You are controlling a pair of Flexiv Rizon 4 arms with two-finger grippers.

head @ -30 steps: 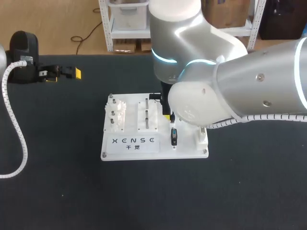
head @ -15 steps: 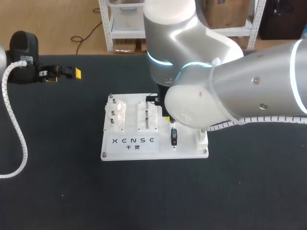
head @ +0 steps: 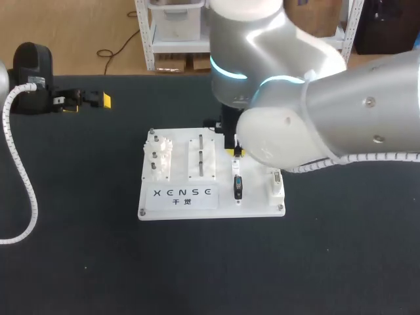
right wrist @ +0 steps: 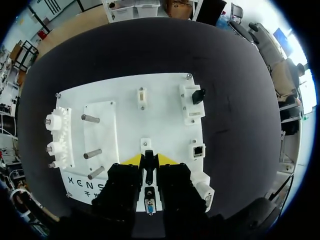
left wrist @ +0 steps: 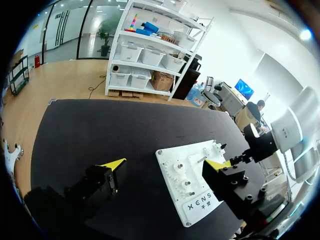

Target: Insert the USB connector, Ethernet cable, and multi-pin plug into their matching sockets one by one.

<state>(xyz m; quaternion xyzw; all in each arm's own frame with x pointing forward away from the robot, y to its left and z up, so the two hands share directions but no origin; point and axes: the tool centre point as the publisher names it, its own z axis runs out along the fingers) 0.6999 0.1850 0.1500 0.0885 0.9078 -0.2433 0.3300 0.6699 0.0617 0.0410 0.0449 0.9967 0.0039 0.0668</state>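
**One slim plug pinched over the board**

Pinched in the right gripper (right wrist: 149, 160): a slim dark plug (right wrist: 148, 172), caught from two sides by the yellow-tipped fingers, over the middle of the white board (right wrist: 160, 100), nearer its far edge. Cannot tell for certain which of the three connectors; possibly the Ethernet one, judging by the open socket beside it.

Likely to handle as a light, rigid piece: hard shell, no give under the fingers, smooth enough to pivot if pinched off-centre. Best held on the two flat flanks of the shell, back from the mating end, leaving the nose free and square to its socket. Tolerates little tilt. Risks a bent contact or a jam if pushed in crooked, so calls for straight, gentle pressure.

Looks narrow, dark and elongated, reaching just past the fingertips toward the board. No cable to be made out.

Also on the board:
- Closer to the lettered edge, seen between the finger bodies: a multi-pin piece (right wrist: 149, 205) with a blue face in a metal rim.
- Beside the gripper: an Ethernet socket (right wrist: 198, 149).
- Toward the far edge: a black piece (right wrist: 197, 94) in a white holder.
- Along the opposite side: gears (right wrist: 56, 135) and pegs (right wrist: 90, 118).

Left gripper (left wrist: 165, 164): spread wide, grasping nothing, well off the board.
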